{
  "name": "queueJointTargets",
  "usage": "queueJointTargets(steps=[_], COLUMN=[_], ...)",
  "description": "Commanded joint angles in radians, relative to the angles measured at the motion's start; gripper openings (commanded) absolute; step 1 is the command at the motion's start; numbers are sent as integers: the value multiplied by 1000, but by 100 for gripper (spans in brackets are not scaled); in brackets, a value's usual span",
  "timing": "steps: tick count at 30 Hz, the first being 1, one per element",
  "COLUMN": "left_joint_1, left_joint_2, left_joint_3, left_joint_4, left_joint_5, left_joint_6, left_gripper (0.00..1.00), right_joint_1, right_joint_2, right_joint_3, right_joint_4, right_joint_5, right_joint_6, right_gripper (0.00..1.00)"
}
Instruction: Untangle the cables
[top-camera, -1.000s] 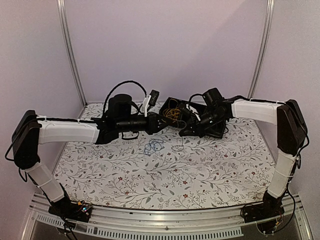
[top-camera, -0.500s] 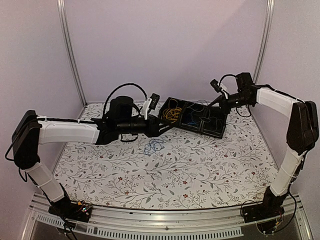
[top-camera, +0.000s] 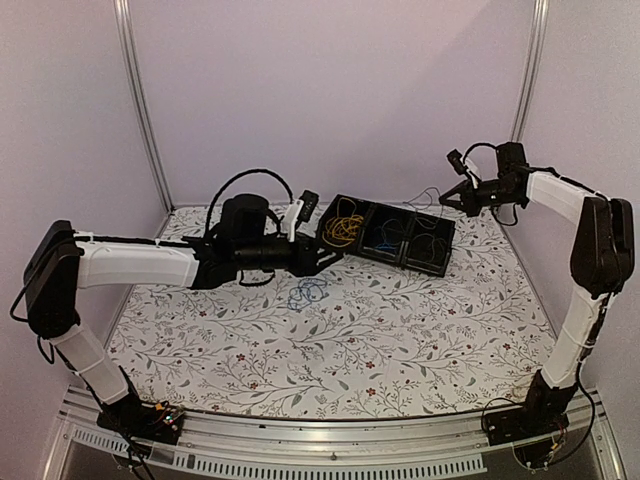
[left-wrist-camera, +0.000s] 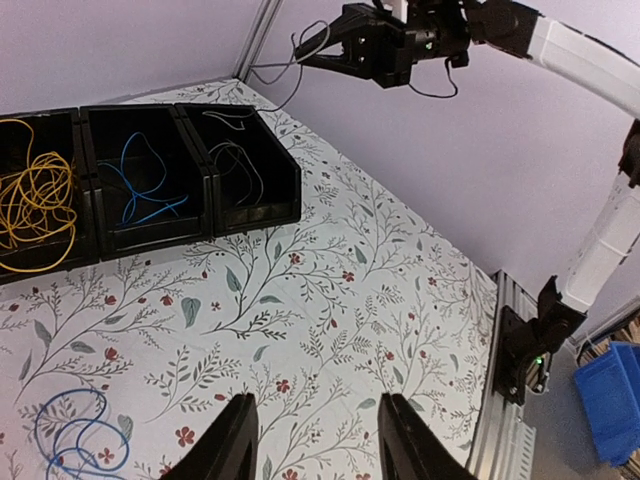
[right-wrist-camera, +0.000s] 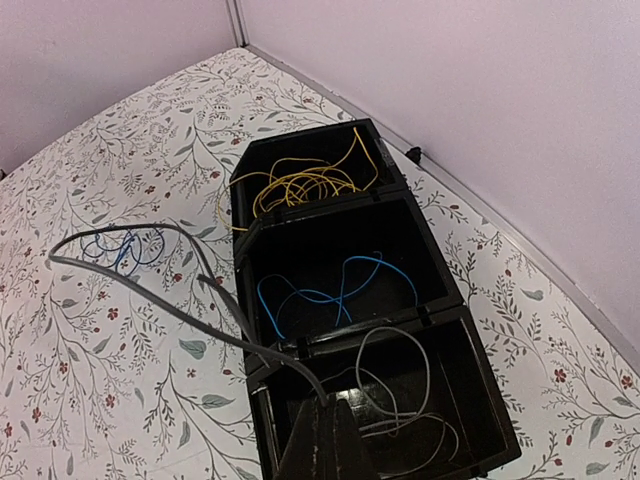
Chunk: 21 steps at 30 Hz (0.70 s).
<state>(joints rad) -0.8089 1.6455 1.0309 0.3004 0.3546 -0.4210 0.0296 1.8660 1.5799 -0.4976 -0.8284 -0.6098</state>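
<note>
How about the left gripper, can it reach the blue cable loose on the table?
Probably yes: the left gripper is open and empty, close beside the blue cable, with bare tablecloth between them and the right arm well away.
</note>
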Motion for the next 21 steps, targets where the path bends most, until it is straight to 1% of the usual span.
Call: queueJointTargets(steps=[1, 5, 6, 9, 13, 16, 21], left_joint_1=[-9, -9, -9, -8, -3, 9, 39], left_joint_2=[-16, -21, -21, -22, -23, -23, -30], left_joint_3=[-24, -37, -40, -49, -67, -74, -98], left_joint_4=[-30, -34, -34, -39, -56, -86, -93], left_joint_5=[-26, -39, -43, -52, -87, -132, -167], left_joint_6=[13, 16, 17, 16, 15, 4, -15], left_gripper=[44, 44, 44, 44, 44, 44, 44], right_joint_1=[-22, -22, -49, -58, -59, -57, -57], right_joint_2=[74, 131, 149, 188, 216, 228, 222], right_joint_3=[28, 43, 48, 59, 72, 80, 60], right_joint_4=[21, 19, 19, 18, 21, 24, 29], right_joint_5=[-24, 2, 9, 37, 105, 184, 283], right_joint_6=[-5, -25, -29, -38, -47, -56, -125], right_gripper=[0, 0, 0, 0, 0, 0, 0])
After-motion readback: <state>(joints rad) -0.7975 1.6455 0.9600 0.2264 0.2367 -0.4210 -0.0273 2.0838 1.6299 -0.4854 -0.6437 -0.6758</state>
